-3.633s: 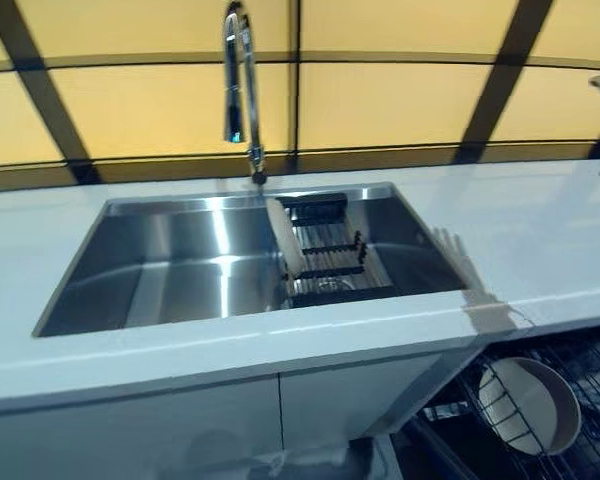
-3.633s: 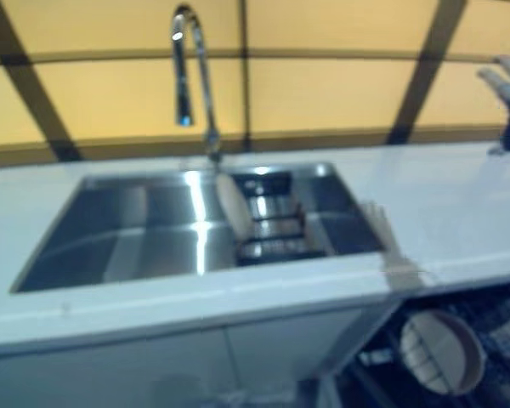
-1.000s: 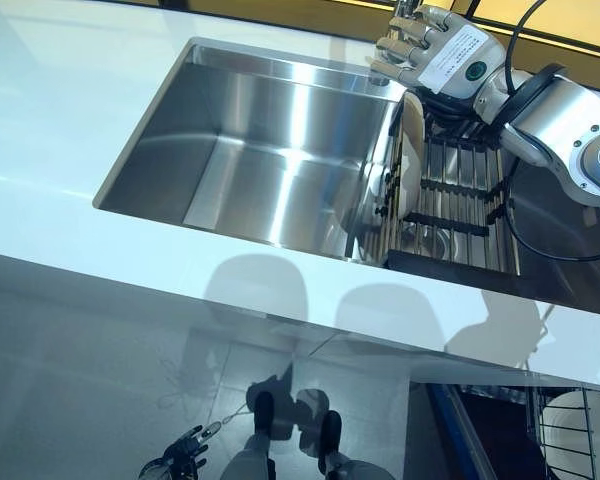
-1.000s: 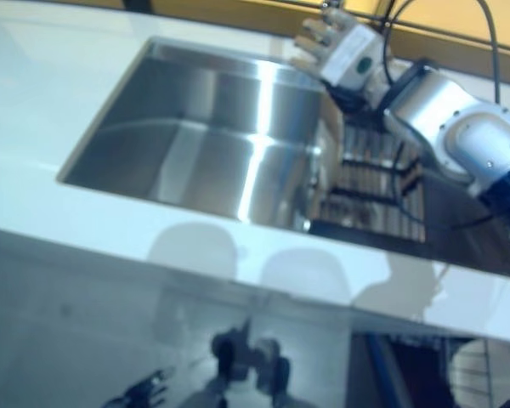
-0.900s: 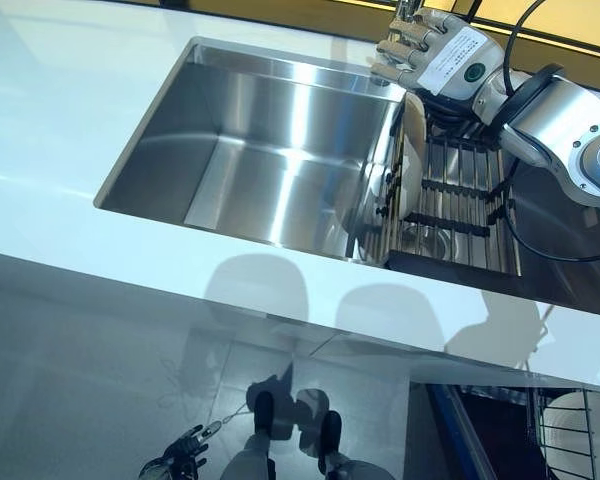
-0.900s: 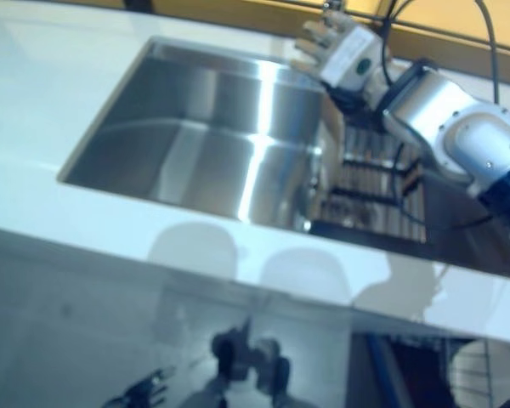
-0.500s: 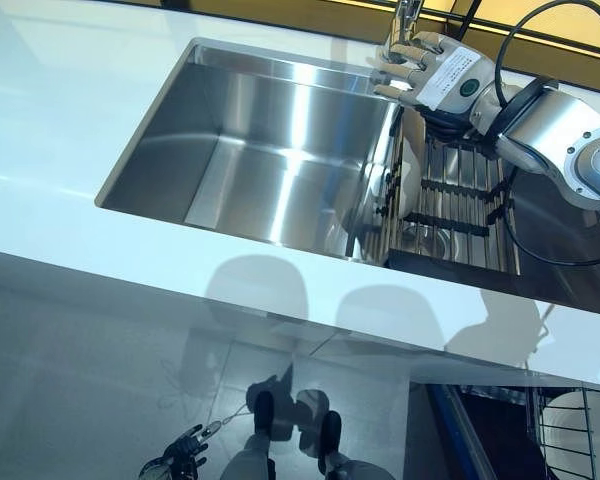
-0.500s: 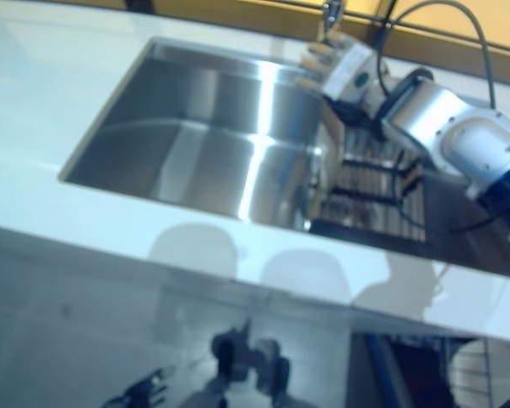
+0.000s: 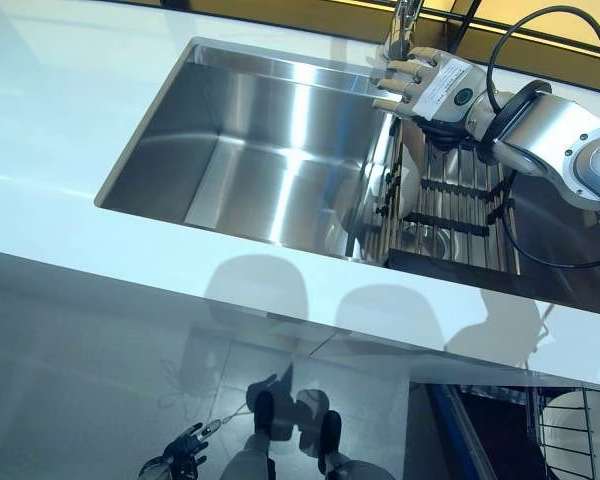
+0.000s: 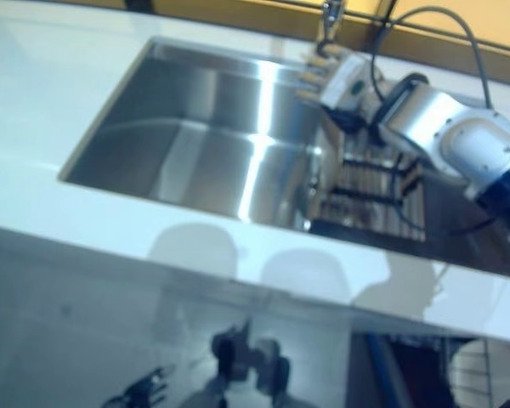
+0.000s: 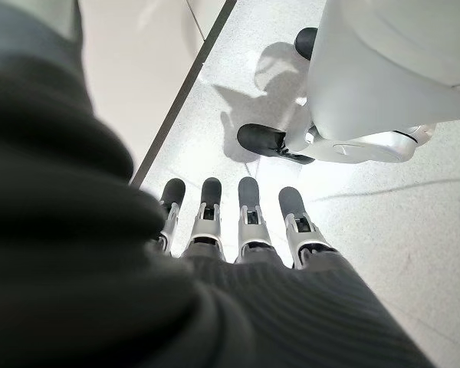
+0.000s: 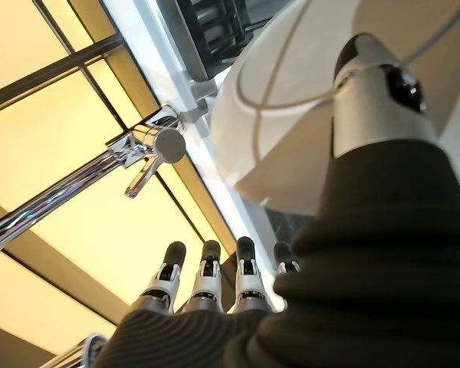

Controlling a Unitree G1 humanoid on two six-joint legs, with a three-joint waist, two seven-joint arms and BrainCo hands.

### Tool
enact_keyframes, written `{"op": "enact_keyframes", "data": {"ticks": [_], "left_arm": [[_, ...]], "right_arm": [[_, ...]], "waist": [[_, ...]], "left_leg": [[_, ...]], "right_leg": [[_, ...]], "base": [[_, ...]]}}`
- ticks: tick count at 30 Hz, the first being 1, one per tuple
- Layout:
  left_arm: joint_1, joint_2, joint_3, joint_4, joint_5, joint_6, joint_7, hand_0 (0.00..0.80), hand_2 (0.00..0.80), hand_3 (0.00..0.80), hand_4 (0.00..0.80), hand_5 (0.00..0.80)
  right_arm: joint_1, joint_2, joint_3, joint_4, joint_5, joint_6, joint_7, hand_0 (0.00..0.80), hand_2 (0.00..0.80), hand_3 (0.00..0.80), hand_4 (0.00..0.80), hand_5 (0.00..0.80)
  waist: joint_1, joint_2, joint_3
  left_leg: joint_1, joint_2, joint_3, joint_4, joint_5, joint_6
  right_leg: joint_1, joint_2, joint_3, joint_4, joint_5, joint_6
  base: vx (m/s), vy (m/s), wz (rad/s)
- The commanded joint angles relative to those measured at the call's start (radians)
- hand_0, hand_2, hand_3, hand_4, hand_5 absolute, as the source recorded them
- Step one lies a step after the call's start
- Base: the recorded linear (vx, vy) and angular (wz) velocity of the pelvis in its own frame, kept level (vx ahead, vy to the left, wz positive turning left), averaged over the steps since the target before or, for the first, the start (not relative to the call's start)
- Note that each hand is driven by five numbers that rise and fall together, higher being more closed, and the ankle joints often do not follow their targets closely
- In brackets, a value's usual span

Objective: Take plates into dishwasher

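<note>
Reaching for the plate in the sink rack

The sink held a rack with one white plate on edge; my right hand hovered wide, thumb on its face. It looked stiff, slick, breakable: I judged the rim the best grip.

Brushed stainless steel sink, glossy white countertop, smooth glazed white plate before the right hand, polished chrome tap, black-barred rack beneath.

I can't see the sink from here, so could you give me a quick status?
Right hand open, over plate standing in sink rack. Plate not gripped yet. Left hand open, idle, hanging toward the floor. Faucet close by.
</note>
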Motion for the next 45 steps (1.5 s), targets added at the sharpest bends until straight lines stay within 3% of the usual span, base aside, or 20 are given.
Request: {"op": "enact_keyframes", "data": {"ticks": [1, 10, 12, 13, 30, 45], "left_arm": [[-0.014, 0.031, -0.041, 0.007, -0.036, -0.026, -0.003, 0.000, 0.000, 0.000, 0.000, 0.000], [-0.009, 0.033, -0.033, 0.008, -0.041, -0.035, -0.009, 0.000, 0.000, 0.000, 0.000, 0.000], [-0.011, 0.033, -0.031, 0.005, -0.039, -0.033, -0.008, 0.000, 0.000, 0.000, 0.000, 0.000], [-0.010, 0.033, -0.031, 0.006, -0.039, -0.035, -0.010, 0.000, 0.000, 0.000, 0.000, 0.000], [-0.006, 0.036, -0.022, 0.008, -0.035, -0.035, -0.018, 0.000, 0.000, 0.000, 0.000, 0.000], [0.013, 0.032, -0.006, 0.016, 0.005, -0.034, -0.020, 0.000, 0.000, 0.000, 0.000, 0.000]], "right_arm": [[-0.097, -0.022, 0.063, -0.001, -0.018, -0.013, 0.019, 0.000, 0.000, 0.000, 0.000, 0.000], [-0.065, -0.022, 0.066, -0.025, -0.042, -0.070, 0.101, 0.000, 0.000, 0.000, 0.000, 0.000], [-0.061, -0.020, 0.072, -0.023, -0.064, -0.089, 0.120, 0.433, 0.433, 0.433, 0.433, 0.433], [-0.061, -0.019, 0.073, -0.020, -0.072, -0.093, 0.125, 0.797, 0.797, 0.797, 0.797, 0.797], [-0.003, -0.002, 0.038, 0.033, -0.202, -0.126, 0.227, 0.800, 0.800, 0.800, 0.800, 0.800], [0.006, -0.021, 0.021, 0.129, -0.201, -0.099, 0.180, 0.800, 0.800, 0.800, 0.800, 0.800]], "waist": [[0.026, -0.036, -0.003], [0.029, -0.042, -0.003], [0.030, -0.042, -0.002], [0.030, -0.042, 0.000], [0.030, -0.047, -0.005], [0.022, -0.071, -0.052]], "left_leg": [[0.021, 0.019, 0.038, -0.003, -0.071, -0.008], [0.019, 0.021, 0.042, -0.003, -0.069, -0.010], [0.019, 0.022, 0.042, -0.003, -0.068, -0.010], [0.019, 0.022, 0.043, -0.003, -0.067, -0.010], [0.027, 0.025, 0.049, -0.003, -0.067, -0.012], [0.060, 0.031, 0.061, -0.003, -0.087, -0.011]], "right_leg": [[-0.035, -0.018, 0.013, -0.002, -0.001, 0.059], [-0.036, -0.019, 0.006, -0.002, 0.000, 0.060], [-0.036, -0.019, 0.004, -0.002, 0.001, 0.060], [-0.036, -0.020, 0.003, -0.002, 0.002, 0.060], [-0.031, -0.019, 0.007, -0.002, 0.001, 0.060], [-0.002, -0.018, 0.013, -0.002, -0.012, 0.063]], "base": [[0.000, 0.000, 0.00], [0.000, 0.000, 0.00], [0.000, 0.000, 0.00], [0.000, 0.000, 0.00], [0.000, 0.000, 0.00], [0.000, 0.000, -0.01]]}}
